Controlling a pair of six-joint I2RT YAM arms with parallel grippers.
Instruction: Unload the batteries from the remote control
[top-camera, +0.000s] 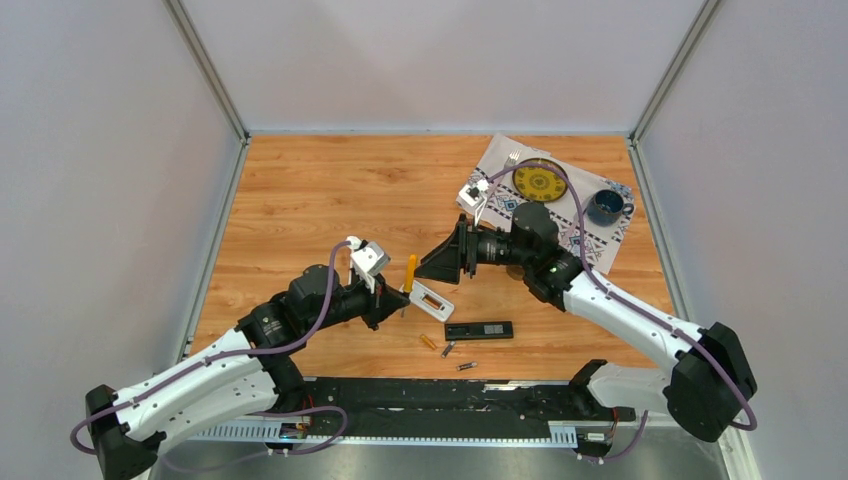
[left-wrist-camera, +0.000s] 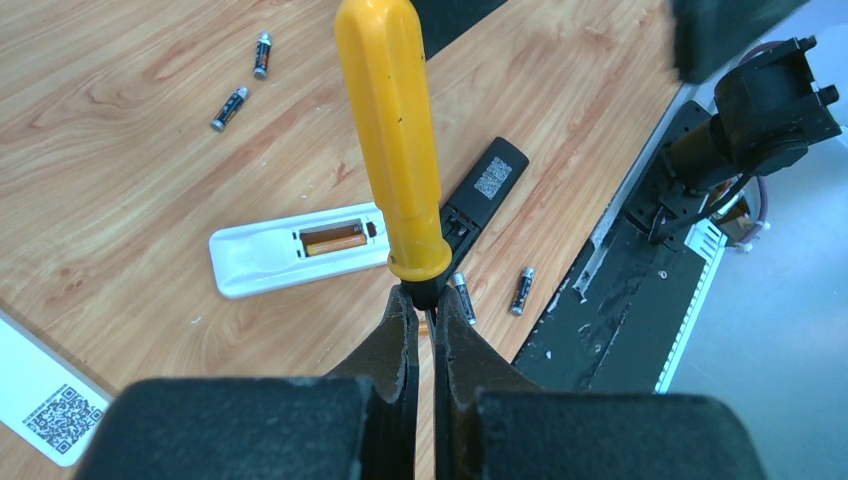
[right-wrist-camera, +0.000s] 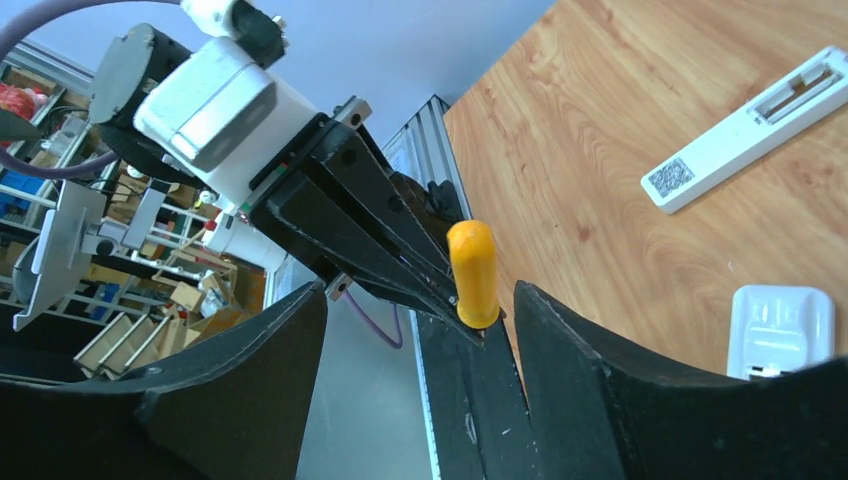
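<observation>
**Top view:** the left gripper (top-camera: 392, 300), clamped on a yellow-handled screwdriver (top-camera: 410, 271), points the handle at the right gripper (top-camera: 440, 262), which is close by. The white remote (top-camera: 430, 299) lies on the table just beside the left gripper, and loose batteries (top-camera: 447, 348) lie nearer the bases.

**Left wrist:** the jaws pinch the shaft and the handle runs straight away from them. One golden-orange battery sits lengthwise in the opened remote beyond.

**Right wrist:** the spread fingers (right-wrist-camera: 600, 380) flank the handle's tip without touching it. A handover looks likely.
</observation>
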